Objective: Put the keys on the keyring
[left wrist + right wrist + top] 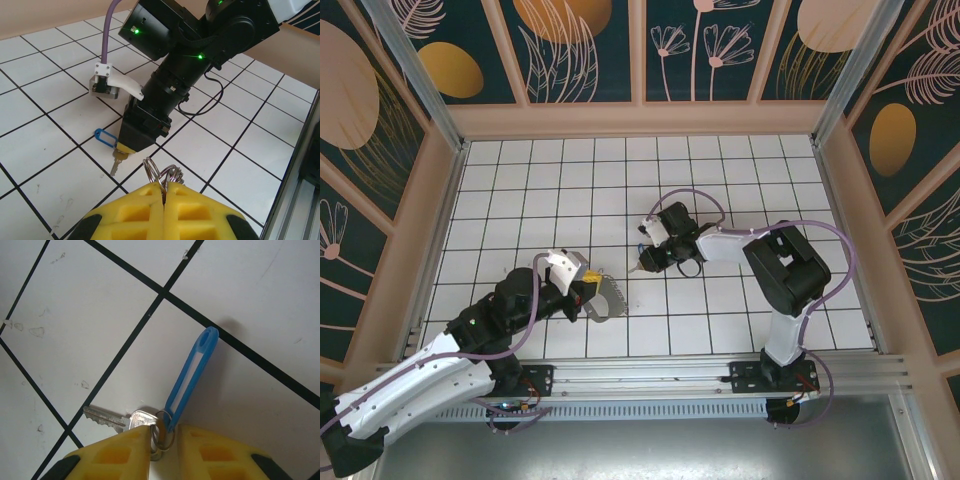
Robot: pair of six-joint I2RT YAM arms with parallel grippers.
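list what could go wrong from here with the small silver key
1. The right gripper straddles the head of the small silver key beside the blue plastic tag; a grip there may catch only its edge, letting the key swing or slip.
2. The left gripper pinches the silvery wire keyring by its edge; threading force could twist it loose.

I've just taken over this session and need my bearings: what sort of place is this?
Most likely a purpose-built robot test cell: a white tiled floor with a black grid, floral-print wall panels boxing it in, and an aluminium rail along the near edge.
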